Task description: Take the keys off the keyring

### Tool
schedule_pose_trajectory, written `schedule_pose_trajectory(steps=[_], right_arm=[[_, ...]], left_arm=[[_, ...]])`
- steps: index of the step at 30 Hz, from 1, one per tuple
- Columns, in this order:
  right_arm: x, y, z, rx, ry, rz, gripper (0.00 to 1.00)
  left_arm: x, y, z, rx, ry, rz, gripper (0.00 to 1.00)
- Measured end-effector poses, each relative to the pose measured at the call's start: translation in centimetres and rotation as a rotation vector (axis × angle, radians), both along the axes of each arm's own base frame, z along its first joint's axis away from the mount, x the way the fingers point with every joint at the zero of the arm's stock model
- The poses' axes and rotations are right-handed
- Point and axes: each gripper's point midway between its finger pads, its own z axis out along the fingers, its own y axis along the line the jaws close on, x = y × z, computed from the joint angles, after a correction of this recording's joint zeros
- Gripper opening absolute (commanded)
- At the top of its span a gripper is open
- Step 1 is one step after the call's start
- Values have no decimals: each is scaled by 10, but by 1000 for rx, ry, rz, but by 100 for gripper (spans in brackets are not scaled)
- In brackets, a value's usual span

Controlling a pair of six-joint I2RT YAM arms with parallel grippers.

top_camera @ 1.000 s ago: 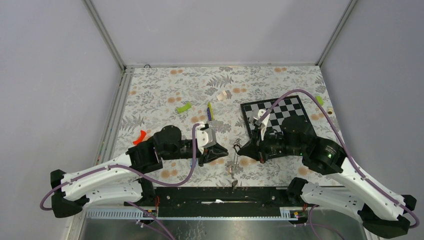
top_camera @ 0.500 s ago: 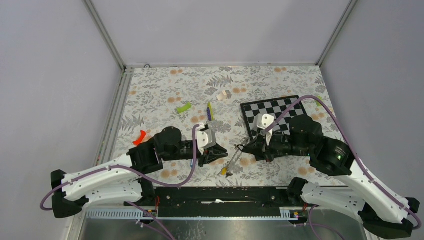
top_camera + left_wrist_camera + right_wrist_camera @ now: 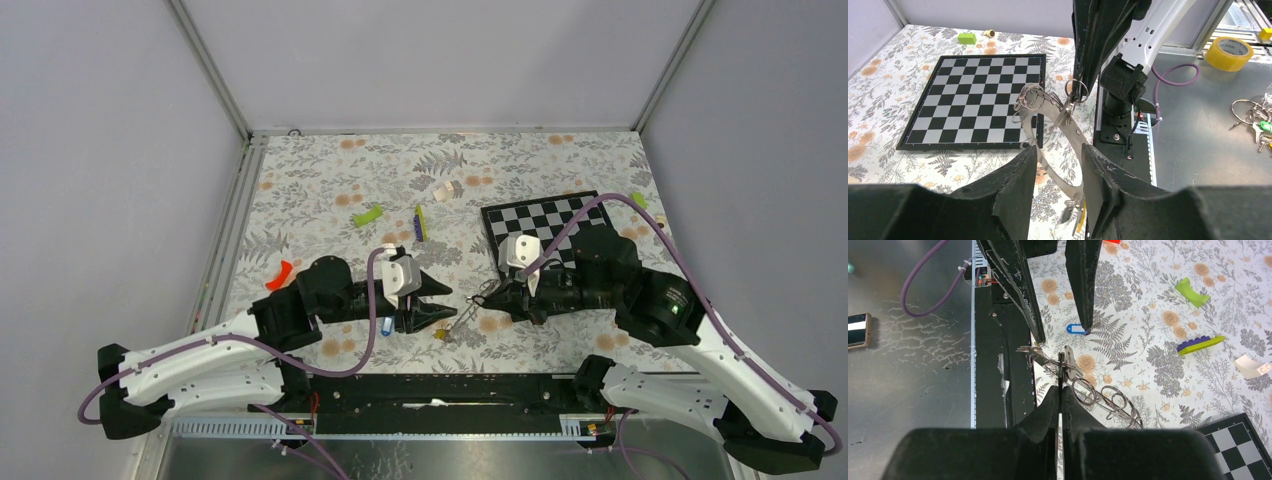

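The keyring (image 3: pixel 468 310) hangs above the near edge of the surface (image 3: pixel 330 190), clamped in the right hand (image 3: pixel 498 298). The left hand (image 3: pixel 446 305), spread apart, should close firmly on the yellow key (image 3: pixel 440 334) before pulling.

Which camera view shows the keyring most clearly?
The left wrist view: the keyring shows its hollow hoop, small rings at the top, keys hanging below. The right wrist view shows it almost edge-on; the top external view shows only a thin line.

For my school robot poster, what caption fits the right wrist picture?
Right gripper pinches the keyring while the open left gripper hovers near a loose blue key tag.
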Motion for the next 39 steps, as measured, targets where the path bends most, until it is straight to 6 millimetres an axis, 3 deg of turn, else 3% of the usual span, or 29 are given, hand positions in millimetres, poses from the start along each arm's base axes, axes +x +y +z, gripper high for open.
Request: schedule_pose_trajectory(steps=[3,8,14,17,20,25,32,39], right_arm=[[-1,-1,1,-4,-10,13,0],[-2,-1,3,1,-17,23,0],[-3,-1,4,6,-16,24,0],[-3,-1,8,23,-21,14,0],[-2,-1,13,42,-27,9,0],[-3,0,17,59,-31,11,0],[-10,2,17,67,-17,47,0],[-14,3,18,74,-6,72,0]], left_arm=[[0,-1,1,-11,0,0,44],[-1,-3,4,-31,24,-3,25],[-9,-6,6,-45,58,-46,10],[-14,-6,7,-59,65,-71,9],[-22,-5,4,-72,76,-109,10],[-29,-5,3,-84,90,-140,26],[-24,-7,3,-91,82,-118,30],[-15,-12,-10,-70,83,-82,36]])
